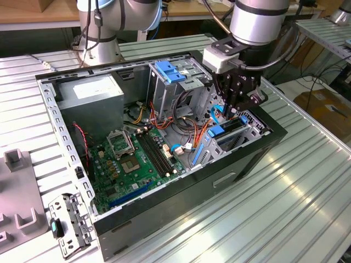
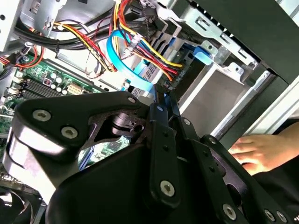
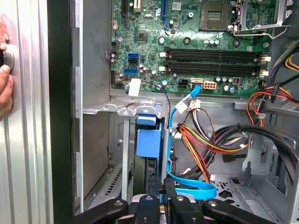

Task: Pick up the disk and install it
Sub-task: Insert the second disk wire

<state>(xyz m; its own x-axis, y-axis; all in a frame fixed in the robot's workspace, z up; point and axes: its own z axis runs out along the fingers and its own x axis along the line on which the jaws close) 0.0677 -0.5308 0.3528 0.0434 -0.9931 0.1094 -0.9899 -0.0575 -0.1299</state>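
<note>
The disk (image 1: 218,132), dark with a bright blue carrier frame, stands on edge in the lower drive bay at the exterior view's right side of the open computer case (image 1: 181,203). In the first wrist view its blue carrier (image 3: 148,140) sits in the bay slot just beyond my fingertips. My gripper (image 1: 230,112) hangs straight over that bay. Its black fingers (image 3: 155,200) are drawn together, so it is shut, with the tips at the disk's near end. The second wrist view shows the gripper (image 2: 161,99) meeting at a point beside a light-blue cable (image 2: 121,60).
A tall grey cage with a blue handle (image 1: 170,71) stands by the bay, with bundled wires (image 1: 189,129) between. The motherboard (image 1: 131,159) and power supply (image 1: 90,96) fill the case. A person's hand (image 2: 261,151) rests outside the case wall. A loose bracket (image 1: 68,222) lies on the table.
</note>
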